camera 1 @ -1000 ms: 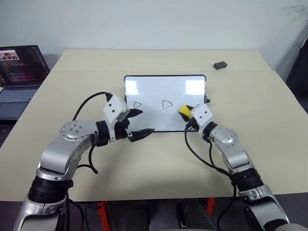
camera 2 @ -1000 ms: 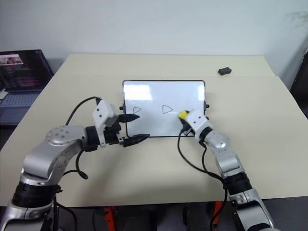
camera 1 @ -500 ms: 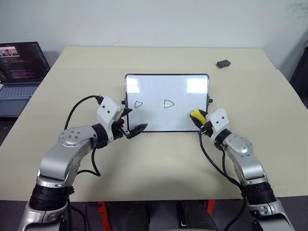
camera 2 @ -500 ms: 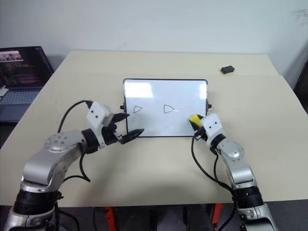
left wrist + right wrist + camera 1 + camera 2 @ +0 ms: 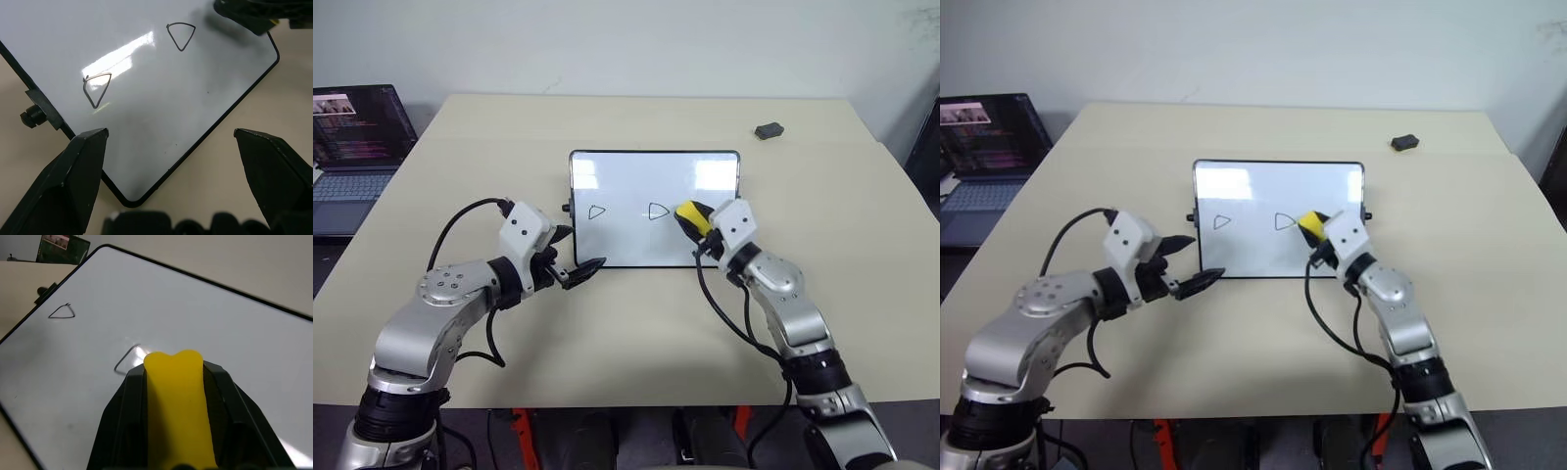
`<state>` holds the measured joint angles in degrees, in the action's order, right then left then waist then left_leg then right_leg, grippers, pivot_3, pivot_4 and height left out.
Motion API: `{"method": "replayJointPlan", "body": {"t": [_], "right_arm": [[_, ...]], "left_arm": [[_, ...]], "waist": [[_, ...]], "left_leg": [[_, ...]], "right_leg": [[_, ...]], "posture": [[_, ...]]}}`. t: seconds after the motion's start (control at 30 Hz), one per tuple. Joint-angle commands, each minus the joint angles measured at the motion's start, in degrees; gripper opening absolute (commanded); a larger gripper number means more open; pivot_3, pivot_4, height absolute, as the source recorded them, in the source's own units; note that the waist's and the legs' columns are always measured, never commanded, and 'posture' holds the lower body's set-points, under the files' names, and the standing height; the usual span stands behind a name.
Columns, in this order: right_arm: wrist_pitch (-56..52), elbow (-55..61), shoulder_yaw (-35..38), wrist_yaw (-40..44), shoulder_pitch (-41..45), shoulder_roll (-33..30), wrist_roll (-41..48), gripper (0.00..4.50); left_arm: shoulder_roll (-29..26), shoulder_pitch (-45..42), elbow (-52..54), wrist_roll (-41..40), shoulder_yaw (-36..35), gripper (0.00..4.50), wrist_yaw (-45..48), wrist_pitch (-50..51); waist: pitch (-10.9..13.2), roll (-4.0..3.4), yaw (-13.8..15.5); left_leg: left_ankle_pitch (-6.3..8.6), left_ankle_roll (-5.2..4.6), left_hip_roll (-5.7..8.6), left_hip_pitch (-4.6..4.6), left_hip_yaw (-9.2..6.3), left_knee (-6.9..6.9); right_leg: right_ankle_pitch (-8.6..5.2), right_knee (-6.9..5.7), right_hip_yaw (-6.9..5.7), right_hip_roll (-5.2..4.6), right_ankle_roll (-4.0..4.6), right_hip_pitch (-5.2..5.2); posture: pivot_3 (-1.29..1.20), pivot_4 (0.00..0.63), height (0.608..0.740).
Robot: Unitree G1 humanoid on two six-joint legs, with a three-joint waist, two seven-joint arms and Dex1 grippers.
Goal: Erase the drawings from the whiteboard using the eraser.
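Right gripper [image 5: 697, 217] clamped on the yellow eraser [image 5: 690, 214], held over the right half of the whiteboard [image 5: 626, 171], just beside the middle triangle of the drawings [image 5: 656, 211]. From the right wrist, yellow block wedged between the two black fingers [image 5: 122, 431], tip just short of that triangle's outline. Left gripper [image 5: 576, 262] spread wide and holding nothing, at the board's near left corner, one finger over the white surface, the other over the table [image 5: 636, 333] just outside the black frame. Two triangles visible on the board, left and middle. Whiteboard propped up near the table's centre. Small dark lump [image 5: 768, 129] toward the far right corner. Laptop [image 5: 352, 157] past the table's left edge.
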<state>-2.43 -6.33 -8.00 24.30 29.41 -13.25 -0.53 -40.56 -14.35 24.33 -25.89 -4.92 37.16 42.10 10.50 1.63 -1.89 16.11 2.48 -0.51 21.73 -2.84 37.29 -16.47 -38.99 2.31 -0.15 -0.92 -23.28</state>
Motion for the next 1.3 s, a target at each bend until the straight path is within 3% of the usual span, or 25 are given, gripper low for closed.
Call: {"method": "replayJointPlan", "body": {"t": [0.03, 0.17, 0.3, 0.67, 1.0, 1.13, 1.3], "right_arm": [[5.48, -7.20, 0.79, -2.11, 5.74, 0.68, -1.48, 1.16], [10.24, -16.66, 0.29, -3.77, 10.78, 2.48, -2.52, 1.16], [12.13, -20.82, -1.21, -2.84, 10.07, 4.16, -3.28, 1.16], [9.21, -12.45, -7.84, 4.63, -1.36, 3.79, -3.87, 1.16], [6.04, -2.46, -1.44, 3.79, 4.44, 3.33, 0.72, 1.16], [7.10, -8.22, 0.67, -1.72, 9.07, 2.57, -2.52, 1.16], [5.53, -11.30, -1.63, -1.39, 8.09, 0.73, -5.76, 1.16]], "left_arm": [[-1.00, -0.22, 1.82, -0.49, -1.60, 4.50, 0.45, -0.17], [-1.19, -0.52, 1.81, -0.58, -1.33, 4.50, 0.56, -0.20], [-0.81, -1.14, 1.87, -0.59, -0.87, 4.50, 0.42, -0.18], [-0.97, -1.79, 1.56, -0.63, -0.65, 4.50, 1.01, -0.31], [-1.20, -1.33, 1.10, -0.47, -0.58, 4.50, 1.45, -0.32], [-1.12, -1.38, 1.22, -0.51, -0.39, 4.50, 1.43, -0.21], [-1.17, -1.36, 1.62, -0.65, -0.28, 4.50, 1.54, -0.15]], "waist": [[0.00, 0.00, 0.00], [0.00, 0.00, -0.02], [-0.03, 0.02, -0.04], [-0.15, 0.08, -0.10], [-0.13, 0.06, -0.13], [-0.14, 0.07, -0.03], [-0.14, 0.07, 0.09]], "left_leg": [[0.00, 0.00, 0.01, 0.00, 0.01, 0.00], [0.00, 0.00, -0.01, 0.02, 0.01, 0.00], [0.00, 0.00, -0.01, 0.02, 0.02, 0.00], [0.01, -0.02, -0.03, -0.02, -0.03, 0.56], [0.00, -0.02, -0.03, 0.02, -0.04, 0.68], [0.00, -0.02, -0.04, 0.03, -0.06, 0.65], [0.01, -0.02, -0.02, 0.10, -0.04, 0.65]], "right_leg": [[0.00, 0.00, 0.01, 0.00, 0.00, 0.00], [0.01, 0.01, 0.00, 0.00, 0.01, -0.01], [0.01, 0.01, 0.01, 0.00, 0.01, -0.01], [0.09, -0.33, -0.02, 0.01, 0.06, 0.10], [0.15, -0.51, 0.00, 0.04, 0.07, 0.03], [0.15, -0.44, -0.03, 0.05, 0.07, 0.03], [0.15, -0.36, -0.02, 0.03, 0.08, 0.03]], "posture": [[0.00, 0.150, 0.740], [0.00, 0.150, 0.740], [0.00, 0.150, 0.740], [0.00, 0.150, 0.740], [0.00, 0.150, 0.740], [0.00, 0.150, 0.740], [0.00, 0.150, 0.740]]}}
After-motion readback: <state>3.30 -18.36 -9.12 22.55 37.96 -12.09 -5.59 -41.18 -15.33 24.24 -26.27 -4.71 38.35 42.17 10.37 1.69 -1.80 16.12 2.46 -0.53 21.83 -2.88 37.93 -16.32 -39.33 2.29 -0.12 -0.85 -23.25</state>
